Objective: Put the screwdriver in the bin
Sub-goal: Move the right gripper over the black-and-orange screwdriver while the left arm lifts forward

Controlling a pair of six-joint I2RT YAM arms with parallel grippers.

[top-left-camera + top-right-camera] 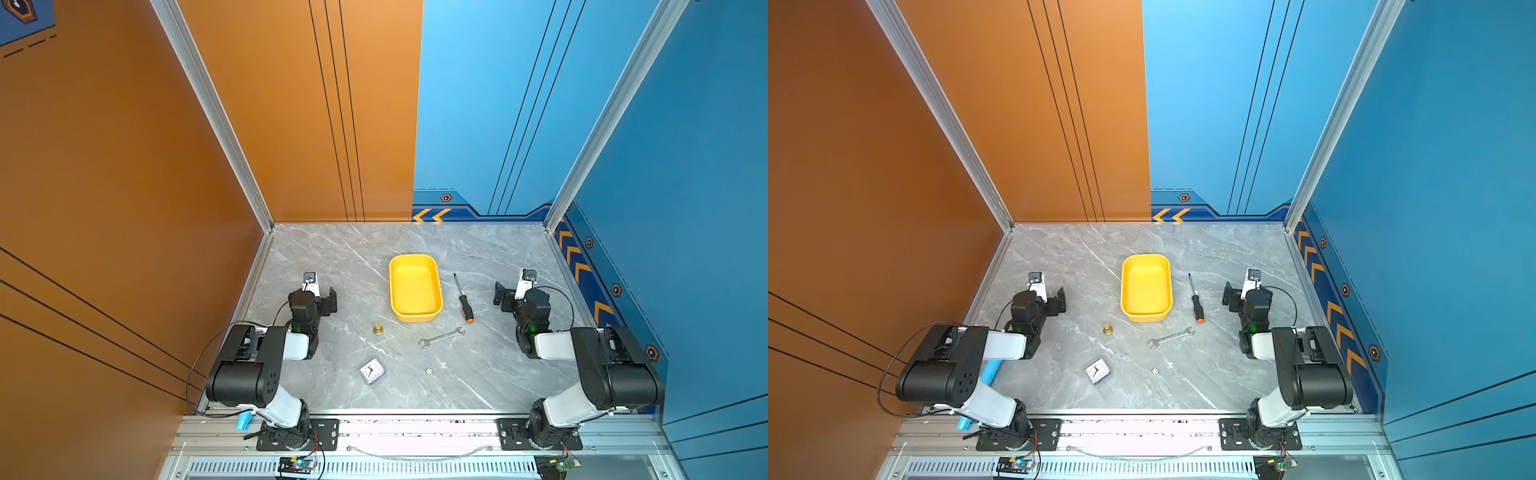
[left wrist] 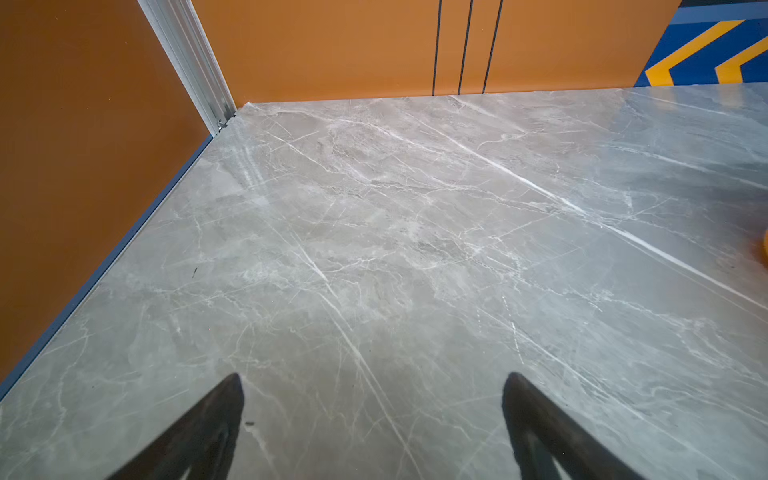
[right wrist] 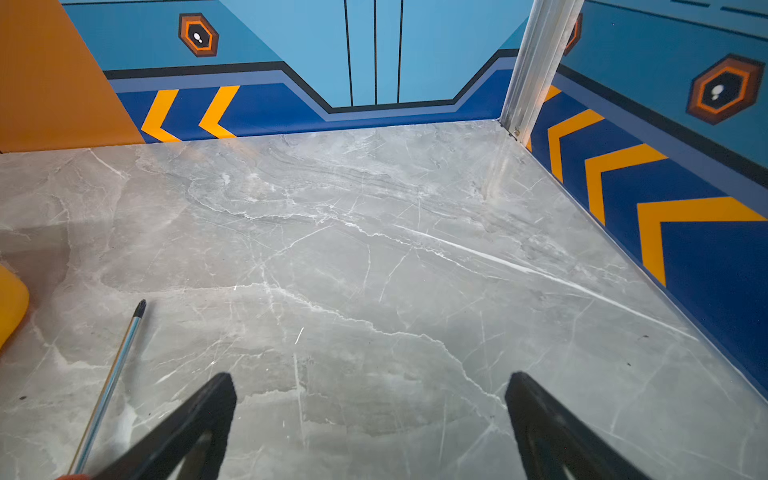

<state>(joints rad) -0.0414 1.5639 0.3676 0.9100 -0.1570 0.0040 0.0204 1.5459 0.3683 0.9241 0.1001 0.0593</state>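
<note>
The screwdriver [image 1: 464,300] [image 1: 1195,300] lies flat on the marble table just right of the bin, its thin shaft pointing toward the back wall and its orange-ended handle toward the front. The yellow bin [image 1: 415,318] [image 1: 1146,317] stands empty at the table's middle. My right gripper [image 1: 503,296] [image 3: 370,376] hovers open to the right of the screwdriver, apart from it. The right wrist view shows the shaft [image 3: 112,382] beside one finger and a corner of the bin [image 3: 10,307]. My left gripper [image 1: 326,301] [image 2: 374,376] is open and empty, left of the bin.
A silver wrench [image 1: 441,337] lies in front of the bin. A small brass piece [image 1: 378,329], a little clock [image 1: 371,370] and a die [image 1: 429,371] sit nearer the front. Orange and blue walls enclose the table on three sides.
</note>
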